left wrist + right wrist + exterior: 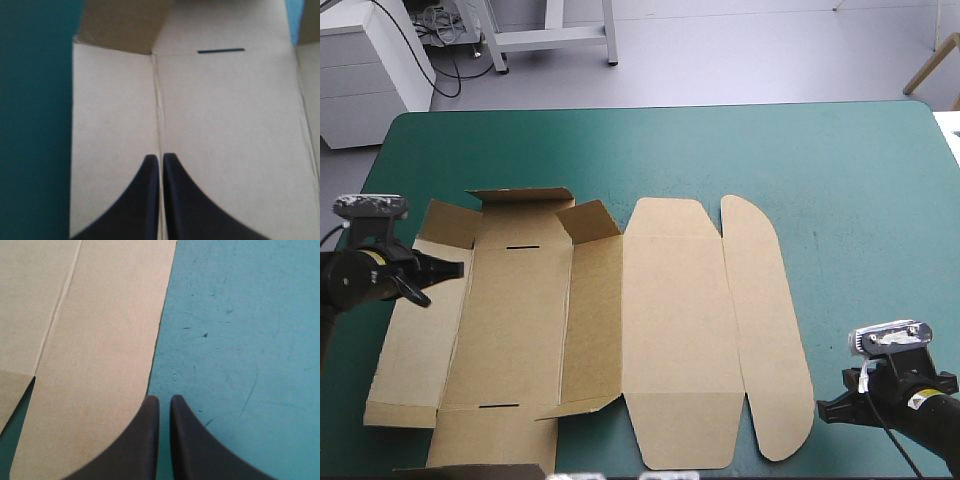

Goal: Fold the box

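Black fingers (145, 200) pinched into one point on the left gripper (161, 159), nothing between them, poised over a crease of the brown box (225, 125), with a dark slot (220, 50) ahead. Over to the right gripper (160, 399): shut, not quite as tight, and empty, tip at the rounded edge of the lid flap (95, 340), teal-green cover (240, 340) beside it. The box lies spread open mid-table, short flaps (590, 222) lifted at its far end.
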You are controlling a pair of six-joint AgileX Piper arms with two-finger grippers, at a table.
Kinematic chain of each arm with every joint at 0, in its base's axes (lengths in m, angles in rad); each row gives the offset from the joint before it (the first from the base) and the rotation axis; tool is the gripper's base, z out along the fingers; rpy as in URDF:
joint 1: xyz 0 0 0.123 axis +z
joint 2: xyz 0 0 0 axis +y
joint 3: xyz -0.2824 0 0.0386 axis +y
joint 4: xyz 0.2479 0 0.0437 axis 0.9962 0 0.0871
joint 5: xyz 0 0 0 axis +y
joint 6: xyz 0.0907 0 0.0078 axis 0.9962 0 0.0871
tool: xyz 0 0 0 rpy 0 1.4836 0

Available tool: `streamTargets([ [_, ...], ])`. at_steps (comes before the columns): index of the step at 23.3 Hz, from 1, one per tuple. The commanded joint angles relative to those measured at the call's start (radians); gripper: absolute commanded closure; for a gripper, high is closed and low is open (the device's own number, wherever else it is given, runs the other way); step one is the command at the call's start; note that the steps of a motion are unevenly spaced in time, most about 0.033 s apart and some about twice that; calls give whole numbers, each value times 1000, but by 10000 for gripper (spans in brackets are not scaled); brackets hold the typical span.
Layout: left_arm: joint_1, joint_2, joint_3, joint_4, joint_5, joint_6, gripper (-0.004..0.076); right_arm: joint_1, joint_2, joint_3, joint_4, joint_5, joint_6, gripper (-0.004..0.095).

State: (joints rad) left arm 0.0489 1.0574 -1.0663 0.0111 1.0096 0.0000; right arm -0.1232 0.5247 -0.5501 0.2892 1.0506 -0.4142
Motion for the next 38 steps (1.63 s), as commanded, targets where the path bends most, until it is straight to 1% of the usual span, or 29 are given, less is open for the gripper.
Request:
streamTargets([
  [1,163,54,-108,-118,6,111,711,10,2,-24,11,-45,-2,846],
  [5,423,117,-162,-291,92,226,711,10,2,-24,11,-45,-2,846],
  [6,534,126,-163,-334,127,258,711,10,2,-24,11,-45,-2,846],
  [8,700,129,-163,-359,184,331,711,10,2,-24,11,-45,-2,846],
  [9,746,129,-163,-366,199,343,711,10,2,-24,11,-45,-2,846],
  [11,813,129,-163,-376,225,377,711,10,2,-24,11,-45,-2,846],
  [13,857,129,-161,-376,255,444,711,10,2,-24,11,-45,-2,846],
  [16,875,129,-136,-354,276,536,711,10,2,-24,11,-45,-2,846],
  [18,875,129,-111,-349,271,585,711,10,2,-24,11,-45,-2,846],
  [20,875,129,-97,-339,248,589,709,10,2,-24,11,-45,-2,846],
  [22,875,129,-89,-325,248,589,656,10,2,-24,11,-45,-2,846],
  [23,875,129,-78,-317,248,589,563,10,2,-24,11,-45,-2,846],
  [24,875,129,-72,-316,252,589,492,10,2,-24,11,-45,-2,846],
  [25,875,129,-55,-316,237,580,349,10,2,-24,11,-45,-2,846],
  [27,875,129,-33,-321,224,549,215,10,2,-24,11,-45,-2,846],
  [28,875,129,-20,-321,216,534,170,10,2,-24,11,-45,-2,846],
  [30,875,129,11,-327,215,534,134,10,2,-24,11,-45,-2,846],
  [33,875,129,81,-334,194,545,139,10,2,-24,11,-45,-2,846],
  [34,875,129,109,-362,179,581,140,10,2,-24,11,-45,-2,846],
  [35,875,129,134,-421,166,649,140,10,2,-24,11,-45,-2,846],
  [38,875,142,159,-503,163,738,148,10,2,-24,11,-45,-2,846],
])
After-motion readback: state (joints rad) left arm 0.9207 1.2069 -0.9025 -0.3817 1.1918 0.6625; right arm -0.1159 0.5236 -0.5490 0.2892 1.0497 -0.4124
